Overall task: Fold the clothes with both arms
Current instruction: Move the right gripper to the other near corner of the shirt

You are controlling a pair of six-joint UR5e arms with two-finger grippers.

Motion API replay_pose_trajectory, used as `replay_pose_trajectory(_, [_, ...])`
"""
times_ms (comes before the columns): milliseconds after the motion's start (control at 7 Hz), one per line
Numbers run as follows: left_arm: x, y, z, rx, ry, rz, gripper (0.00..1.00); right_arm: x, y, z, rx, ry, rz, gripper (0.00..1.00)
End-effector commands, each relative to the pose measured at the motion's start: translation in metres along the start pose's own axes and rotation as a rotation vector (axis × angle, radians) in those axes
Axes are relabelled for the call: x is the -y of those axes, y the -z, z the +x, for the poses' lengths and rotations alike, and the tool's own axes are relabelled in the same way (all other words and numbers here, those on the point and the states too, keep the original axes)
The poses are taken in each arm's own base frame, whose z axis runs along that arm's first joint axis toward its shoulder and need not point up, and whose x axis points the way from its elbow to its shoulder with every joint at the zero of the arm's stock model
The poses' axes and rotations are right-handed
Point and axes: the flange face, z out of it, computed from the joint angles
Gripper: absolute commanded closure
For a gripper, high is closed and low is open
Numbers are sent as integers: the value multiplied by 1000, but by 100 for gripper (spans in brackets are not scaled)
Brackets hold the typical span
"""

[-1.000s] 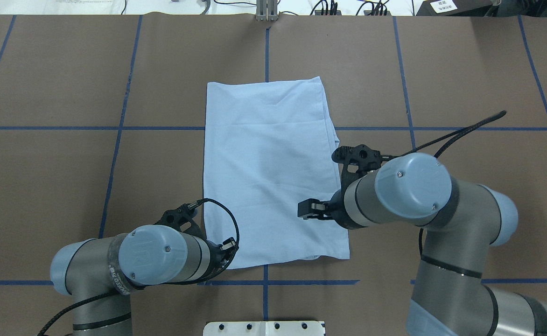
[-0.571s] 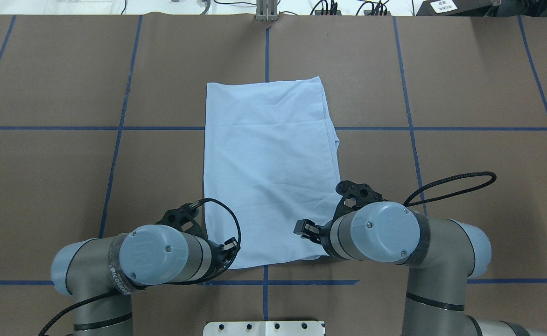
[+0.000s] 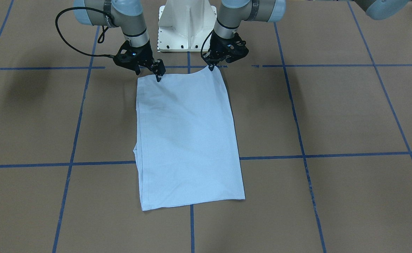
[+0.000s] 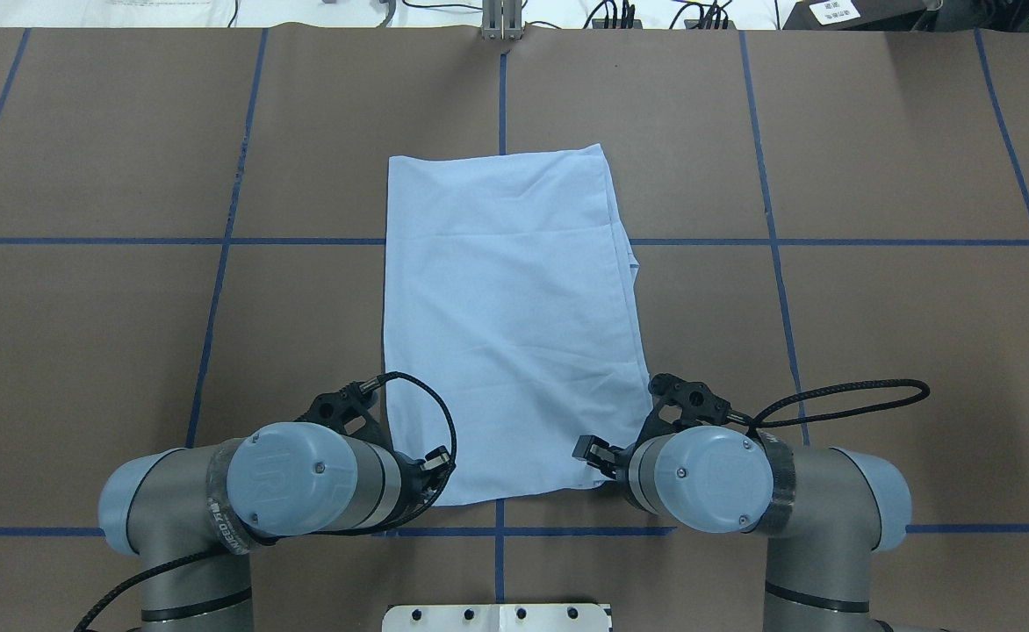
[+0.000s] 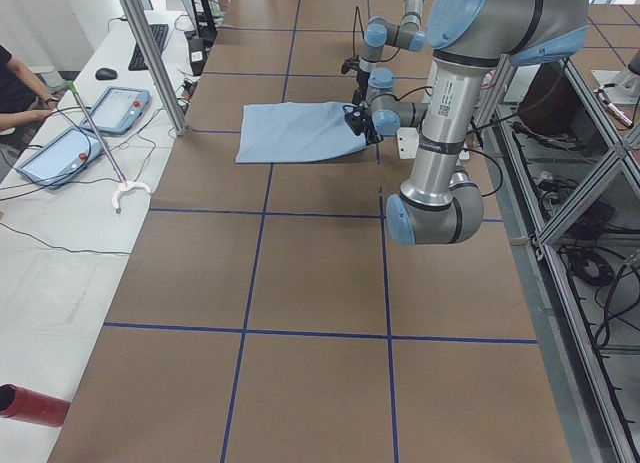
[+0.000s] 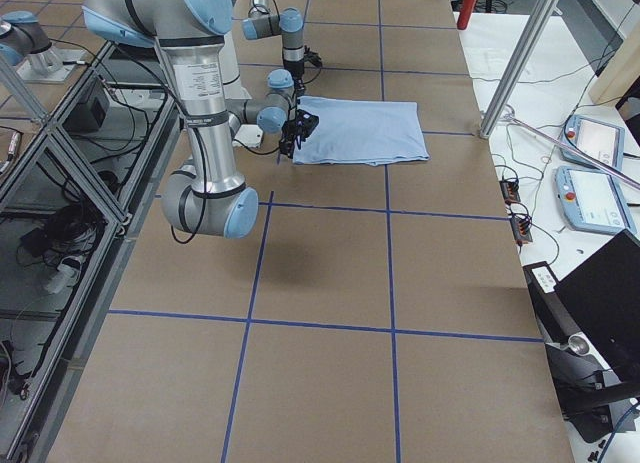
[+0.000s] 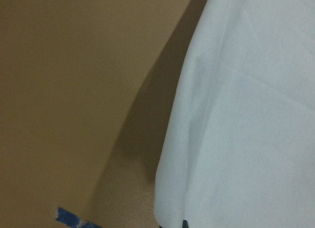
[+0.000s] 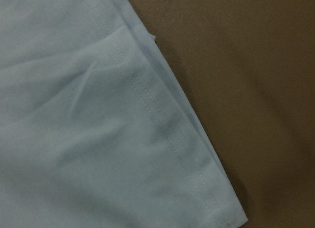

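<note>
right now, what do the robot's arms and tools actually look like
Both the left arm and right arm are grey metal tubes with rounded light-blue joint caps. A black braided cable loops off each wrist; the left arm wears a dark band with white lettering. The left tool and right tool are black, two-fingered, on perforated brackets.

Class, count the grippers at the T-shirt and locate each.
2. The left gripper is at the T-shirt's left corner on the robot's side; the right gripper is at its right corner there.
</note>
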Motion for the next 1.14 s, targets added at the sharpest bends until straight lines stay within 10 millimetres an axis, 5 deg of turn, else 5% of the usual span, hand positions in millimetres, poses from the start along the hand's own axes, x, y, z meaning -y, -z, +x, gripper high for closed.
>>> replay_pose_trajectory(0, [0, 0, 0, 1, 0, 1, 100, -4, -2, -2, -1, 3, -3, 0])
replay_pose_trajectory(286, [0, 0, 0, 0, 0, 0, 100, -4, -7, -1, -10, 4, -1, 12])
replay_pose_trajectory(429, [0, 1, 0, -1, 0, -1, 100, -5, -9, 0, -15, 4, -1, 26])
replay_pose_trajectory(857, [1, 1, 0, -3, 1, 2, 100, -4, -10, -1, -16, 14, 1, 100])
replay_pose_trajectory(1000, [2, 1, 1, -3, 2, 3, 100, -1, -4, -5, -6, 10, -3, 100])
